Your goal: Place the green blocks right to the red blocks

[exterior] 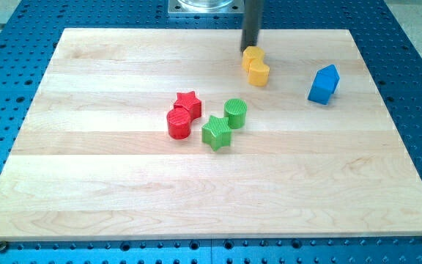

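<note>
A red star (188,103) and a red cylinder (178,123) touch each other left of the board's middle. A green cylinder (235,113) and a green star (216,133) stand close together just to the view's right of the red blocks, a small gap between the two pairs. My tip (249,48) is near the view's top, touching or almost touching the upper of two yellow blocks, well above the green blocks.
Two yellow blocks (255,66) sit touching in line below my tip. Two blue blocks, a cube and a triangle, stand touching at the view's right. The wooden board (86,191) lies on a blue perforated table.
</note>
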